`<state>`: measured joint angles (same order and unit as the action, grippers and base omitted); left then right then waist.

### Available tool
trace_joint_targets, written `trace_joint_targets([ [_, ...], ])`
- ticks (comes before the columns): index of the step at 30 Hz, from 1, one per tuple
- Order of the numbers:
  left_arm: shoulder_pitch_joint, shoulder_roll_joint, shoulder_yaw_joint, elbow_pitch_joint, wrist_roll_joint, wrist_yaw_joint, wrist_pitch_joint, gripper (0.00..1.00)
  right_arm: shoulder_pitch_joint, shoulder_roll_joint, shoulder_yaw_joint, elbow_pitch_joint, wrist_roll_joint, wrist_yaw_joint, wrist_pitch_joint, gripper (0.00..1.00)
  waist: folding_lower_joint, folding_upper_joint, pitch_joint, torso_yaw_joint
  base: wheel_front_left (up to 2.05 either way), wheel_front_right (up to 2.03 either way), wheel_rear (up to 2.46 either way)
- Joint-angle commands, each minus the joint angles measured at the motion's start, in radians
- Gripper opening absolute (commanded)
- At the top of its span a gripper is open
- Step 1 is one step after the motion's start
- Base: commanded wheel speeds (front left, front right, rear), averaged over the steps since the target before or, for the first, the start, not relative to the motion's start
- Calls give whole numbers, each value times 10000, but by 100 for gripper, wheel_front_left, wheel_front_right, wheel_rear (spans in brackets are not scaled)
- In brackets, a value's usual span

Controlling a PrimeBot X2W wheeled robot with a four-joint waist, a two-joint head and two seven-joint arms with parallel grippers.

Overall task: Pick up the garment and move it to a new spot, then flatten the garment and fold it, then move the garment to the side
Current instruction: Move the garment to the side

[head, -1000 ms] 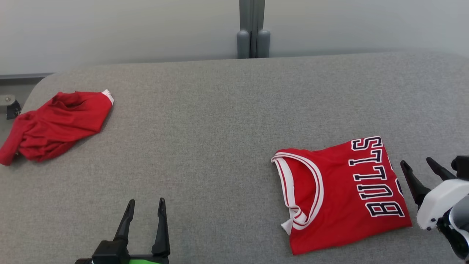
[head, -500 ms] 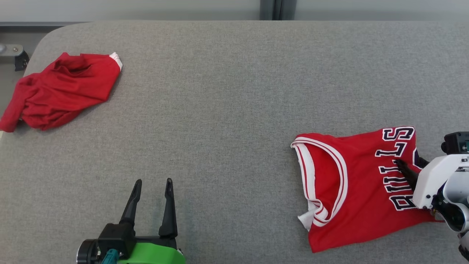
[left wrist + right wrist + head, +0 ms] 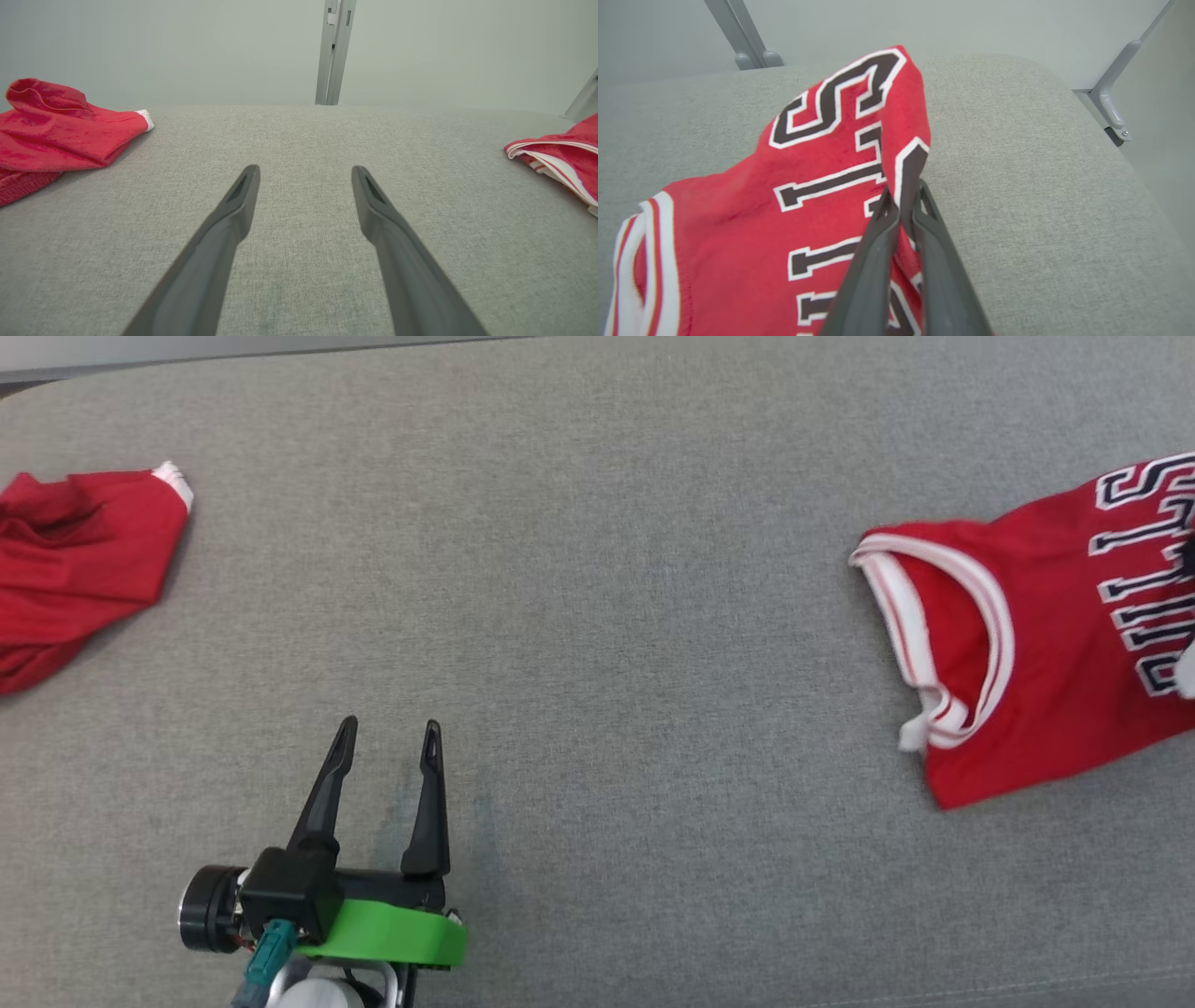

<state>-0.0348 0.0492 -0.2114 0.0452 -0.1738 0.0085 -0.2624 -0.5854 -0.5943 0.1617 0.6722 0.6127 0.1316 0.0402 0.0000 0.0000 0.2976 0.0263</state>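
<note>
The garment [image 3: 1046,644] is a folded red jersey with a white-trimmed neckline and dark block lettering, lying at the right of the grey padded table [image 3: 597,569]. In the right wrist view my right gripper [image 3: 903,200] is shut on the jersey [image 3: 738,224] at its lettered edge, and the pinched fabric rises in a peak above the fingertips. My left gripper [image 3: 389,726] stands open over bare table near the front left, fingers apart with nothing between them. In the left wrist view, the left gripper [image 3: 304,171] shows the same way, with the jersey's collar [image 3: 570,158] at far right.
A second red garment [image 3: 75,560] lies crumpled at the table's far left edge, also seen as a red heap [image 3: 51,126] in the left wrist view. A grey wall post [image 3: 334,51] stands behind the table. The table's right end [image 3: 1101,154] curves off close to the jersey.
The head camera has tilted down and shifted left. My right gripper reached onto the jersey's lettered edge and shut on it, bunching that edge up. The left gripper stayed open.
</note>
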Motion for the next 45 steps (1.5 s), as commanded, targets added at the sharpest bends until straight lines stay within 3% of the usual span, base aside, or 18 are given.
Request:
trace_joint_targets([
  [1,-350,25,42,-71,190,-112,-33,100,-532,-250,-379,353,-236,-20,-334,0,0,0,1136,-837,0,0,0],
  [12,-1075,28,178,-392,910,-666,-33,100,-2797,-1383,-2192,3228,-2262,-18,-2108,0,0,0,2124,-764,0,0,0],
  [13,-1014,28,175,-418,922,-663,-33,100,-2980,-1389,-2349,3495,-2420,-20,-2312,17,0,0,2100,-716,0,0,0],
  [14,-962,28,172,-424,915,-638,-33,100,-3112,-1365,-2484,3706,-2558,-18,-2452,100,0,0,2075,-679,0,0,0],
  [18,-798,28,114,-415,657,-449,-33,100,-3461,-1289,-2972,4332,-3558,-18,-2944,100,0,0,1857,-573,0,0,0],
  [21,-679,27,23,-388,443,-319,-33,100,-3497,-1007,-3220,4002,-4232,-18,-3059,100,0,0,1531,-546,0,0,0],
  [28,-456,28,-82,-316,-81,-33,-33,100,-1913,-125,-3564,1196,-4890,-18,-3050,100,0,0,405,-442,0,0,0],
  [35,51,28,-107,-176,-494,249,-32,100,1251,997,-3524,-1635,-4613,-18,-3051,100,0,0,-971,-31,0,0,0],
  [45,1109,29,389,249,-359,288,-32,100,5345,3534,-3126,-4585,-5177,-18,-3054,100,0,0,-2317,466,0,0,0],
])
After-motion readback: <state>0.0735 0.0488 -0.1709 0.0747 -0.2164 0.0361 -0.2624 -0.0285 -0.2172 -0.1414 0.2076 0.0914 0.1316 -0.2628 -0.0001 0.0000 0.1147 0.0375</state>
